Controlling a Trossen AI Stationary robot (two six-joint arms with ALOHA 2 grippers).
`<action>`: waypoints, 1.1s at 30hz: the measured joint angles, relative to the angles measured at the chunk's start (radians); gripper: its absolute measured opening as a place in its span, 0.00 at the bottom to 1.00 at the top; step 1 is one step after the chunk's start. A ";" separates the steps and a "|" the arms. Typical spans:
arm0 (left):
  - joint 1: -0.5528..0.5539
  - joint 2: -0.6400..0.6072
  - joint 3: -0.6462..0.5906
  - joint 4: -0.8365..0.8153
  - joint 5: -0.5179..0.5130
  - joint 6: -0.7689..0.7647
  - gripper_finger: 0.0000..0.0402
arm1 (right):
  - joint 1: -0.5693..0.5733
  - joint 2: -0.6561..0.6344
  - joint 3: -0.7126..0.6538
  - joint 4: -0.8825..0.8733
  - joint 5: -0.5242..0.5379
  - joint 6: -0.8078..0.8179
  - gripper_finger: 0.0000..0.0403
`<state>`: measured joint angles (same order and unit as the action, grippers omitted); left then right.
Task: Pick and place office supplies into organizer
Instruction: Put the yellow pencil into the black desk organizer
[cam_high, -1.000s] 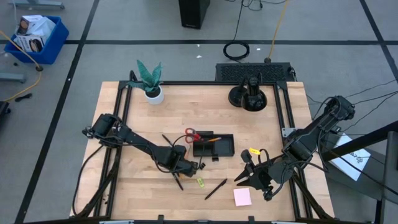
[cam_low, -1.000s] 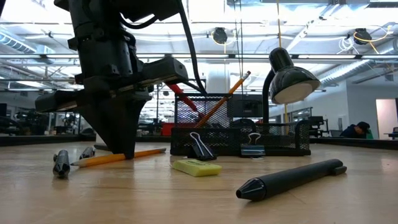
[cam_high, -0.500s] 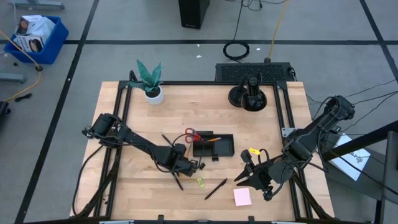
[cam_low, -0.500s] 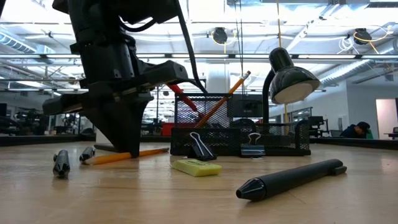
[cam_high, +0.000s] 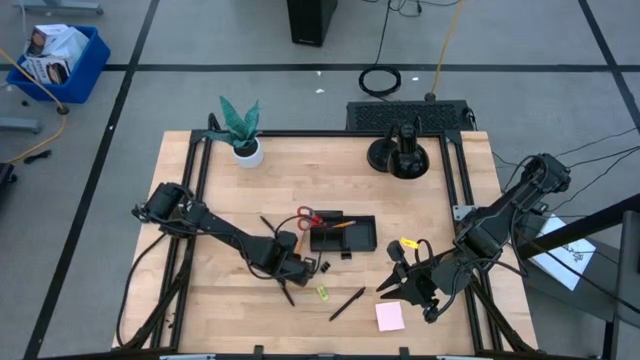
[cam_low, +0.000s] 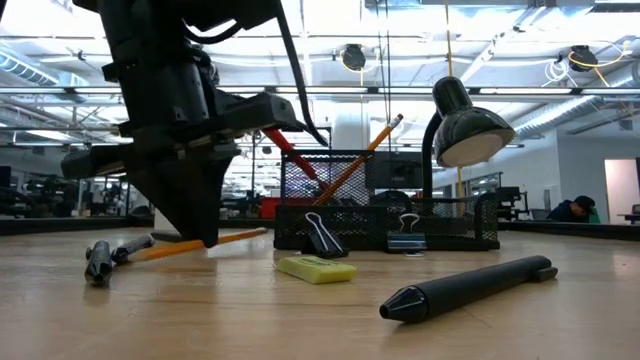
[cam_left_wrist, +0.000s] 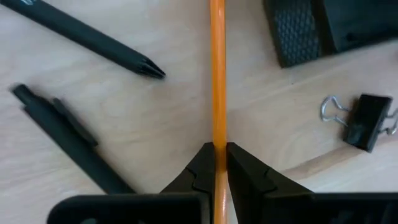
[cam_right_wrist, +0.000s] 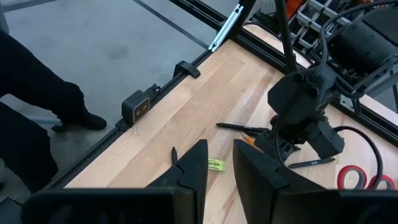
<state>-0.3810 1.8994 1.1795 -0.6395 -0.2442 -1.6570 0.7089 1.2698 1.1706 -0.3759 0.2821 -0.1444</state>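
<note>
Pencil (cam_left_wrist: 217, 74) tip lifted, left end effector (cam_left_wrist: 216, 163) clamping it

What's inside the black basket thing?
The organizer holds red-handled scissors and an orange pencil standing up in its tall part. The mesh walls hide whatever lies low in the other compartments.

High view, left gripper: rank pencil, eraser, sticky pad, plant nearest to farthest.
From the left gripper:
1. Pencil, clamped between its fingers.
2. Eraser, just toward the front edge.
3. Sticky pad, front, near the right arm.
4. Plant, back left corner.
</note>
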 joint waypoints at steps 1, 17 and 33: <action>0.000 -0.004 0.000 0.002 -0.011 0.003 0.08 | 0.000 0.000 0.000 0.000 0.000 0.000 0.17; -0.012 -0.062 0.004 -0.056 -0.046 -0.001 0.08 | 0.000 0.000 0.000 0.000 0.000 0.001 0.17; -0.087 -0.173 0.004 -0.203 -0.066 -0.082 0.08 | 0.000 0.000 0.000 0.000 0.000 0.001 0.17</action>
<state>-0.4679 1.7260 1.1831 -0.8429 -0.3103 -1.7389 0.7090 1.2701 1.1706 -0.3761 0.2822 -0.1432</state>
